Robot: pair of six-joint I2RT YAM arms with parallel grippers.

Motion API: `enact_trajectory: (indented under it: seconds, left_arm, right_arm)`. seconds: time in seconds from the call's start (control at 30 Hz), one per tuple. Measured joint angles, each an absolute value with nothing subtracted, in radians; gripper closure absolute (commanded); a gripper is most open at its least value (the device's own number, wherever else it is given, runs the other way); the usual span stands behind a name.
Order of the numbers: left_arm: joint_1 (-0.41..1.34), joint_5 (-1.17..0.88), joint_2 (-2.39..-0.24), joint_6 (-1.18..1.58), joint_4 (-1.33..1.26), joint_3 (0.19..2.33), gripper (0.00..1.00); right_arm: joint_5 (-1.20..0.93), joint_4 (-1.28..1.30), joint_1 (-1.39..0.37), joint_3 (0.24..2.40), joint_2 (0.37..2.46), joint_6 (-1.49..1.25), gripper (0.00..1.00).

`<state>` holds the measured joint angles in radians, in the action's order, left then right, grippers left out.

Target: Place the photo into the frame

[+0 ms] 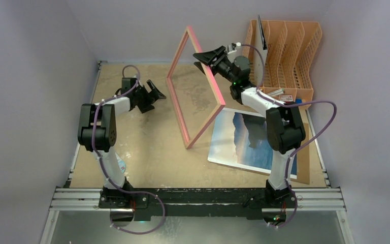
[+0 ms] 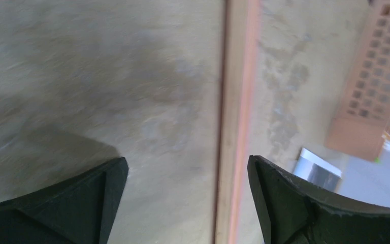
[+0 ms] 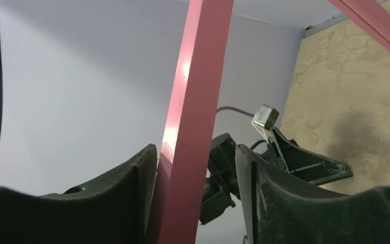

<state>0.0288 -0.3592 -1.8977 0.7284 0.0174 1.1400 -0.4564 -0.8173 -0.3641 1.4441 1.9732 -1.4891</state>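
The frame (image 1: pixel 176 104), pink-edged, stands tilted on its left long bar at the table's middle. Its upper right bar (image 3: pixel 198 76) passes between the fingers of my right gripper (image 1: pixel 210 56). In the right wrist view this gripper (image 3: pixel 195 150) is open: the bar rests against one finger and a gap shows on the other side. My left gripper (image 1: pixel 157 91) is open and empty just left of the frame. In the left wrist view the frame's bar (image 2: pixel 236 101) runs between that gripper's (image 2: pixel 188 162) spread fingertips, further off. The photo (image 1: pixel 249 140) lies face up at the right, and a corner also shows in the left wrist view (image 2: pixel 317 168).
The photo lies on a brown hardboard backing sheet (image 1: pixel 304 162) near the right table edge. An orange plastic file rack (image 1: pixel 284 56) stands at the back right, also in the left wrist view (image 2: pixel 370 86). Small items (image 1: pixel 284 95) lie in front of it. Grey walls enclose the table.
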Motion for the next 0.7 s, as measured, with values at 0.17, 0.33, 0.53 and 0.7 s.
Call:
enact_trajectory:
  seconds: [0.17,0.33,0.53,0.7]
  left_arm:
    - [0.031,-0.421,-1.983,0.729,-0.025,1.211,0.06]
    - [0.033,-0.416,-1.985,0.715,-0.003,1.223,0.06]
    - [0.035,-0.383,-1.985,0.694,0.065,1.253,0.07]
    - [0.035,-0.370,-1.985,0.691,0.083,1.260,0.08]
  right_arm:
    - [-0.456,-0.733,-0.360,1.431,1.941,-1.358,0.34]
    - [-0.418,-0.602,-0.360,1.419,1.865,-1.203,0.34]
    - [-0.340,-0.440,-0.360,1.418,1.749,-1.020,0.41]
    - [-0.350,-0.362,-0.360,1.436,1.729,-0.891,0.49]
